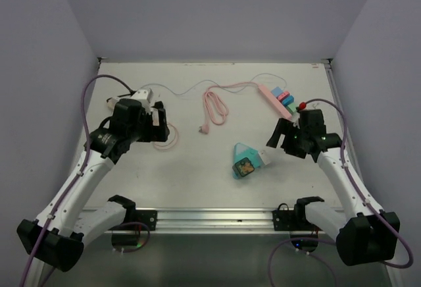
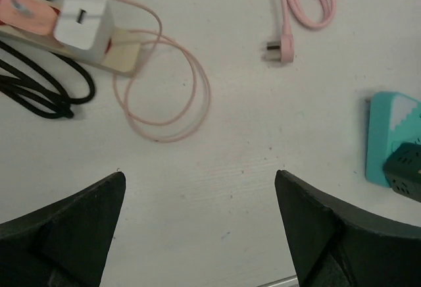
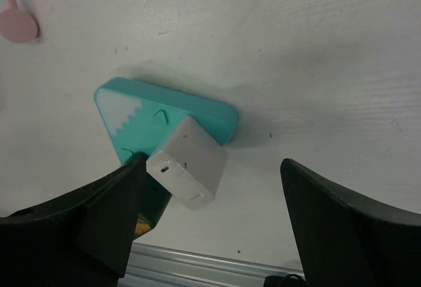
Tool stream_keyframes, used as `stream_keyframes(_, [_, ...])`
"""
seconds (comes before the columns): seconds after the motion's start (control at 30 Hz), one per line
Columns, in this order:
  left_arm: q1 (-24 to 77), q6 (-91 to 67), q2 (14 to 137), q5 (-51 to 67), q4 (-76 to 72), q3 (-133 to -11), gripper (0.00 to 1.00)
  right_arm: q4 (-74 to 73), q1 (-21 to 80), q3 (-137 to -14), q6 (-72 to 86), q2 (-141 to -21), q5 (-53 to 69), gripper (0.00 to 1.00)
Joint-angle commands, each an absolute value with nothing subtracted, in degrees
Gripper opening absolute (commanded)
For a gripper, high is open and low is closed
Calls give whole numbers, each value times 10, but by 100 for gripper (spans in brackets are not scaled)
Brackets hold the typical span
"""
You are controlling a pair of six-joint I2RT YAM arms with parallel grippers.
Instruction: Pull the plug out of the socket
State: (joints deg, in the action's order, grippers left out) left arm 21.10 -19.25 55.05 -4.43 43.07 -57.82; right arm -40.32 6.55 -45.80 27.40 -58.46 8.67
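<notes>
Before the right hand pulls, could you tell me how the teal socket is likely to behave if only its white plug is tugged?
The teal socket looks small and light, with nothing holding it, so it would probably lift or slide with the white plug. Its smooth plastic shell may slip under a steadying hand.

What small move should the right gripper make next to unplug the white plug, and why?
Probably nudge the right gripper sideways to centre it on the white charger plug before closing. Its jaws stand open; the plug, seated in the teal triangular socket, lies between them but close against one finger.
</notes>
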Motion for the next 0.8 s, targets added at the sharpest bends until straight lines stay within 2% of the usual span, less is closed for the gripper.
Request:
stream_keyframes(0.0, [214, -239, 566, 77, 382, -532, 100, -375, 91, -440, 308, -576, 120, 84])
stream_keyframes(0.17, [214, -274, 578, 147, 335, -485, 100, -363, 140, -425, 299, -590, 99, 81])
stream_keyframes(0.33, [214, -296, 580, 163, 314, -462, 100, -364, 194, -437, 286, -616, 40, 79])
stream_keyframes(0.5, [214, -319, 583, 165, 308, -454, 100, -363, 244, -448, 274, -668, 2, 70])
stream_keyframes(0.63, [214, -335, 584, 173, 297, -446, 99, -351, 291, -465, 275, -699, -32, 56])
stream_keyframes(0.73, [214, -343, 590, 172, 294, -444, 99, -332, 330, -486, 278, -730, -42, 39])
stream_keyframes(0.77, [214, -348, 593, 172, 293, -442, 99, -320, 346, -492, 278, -740, -43, 28])
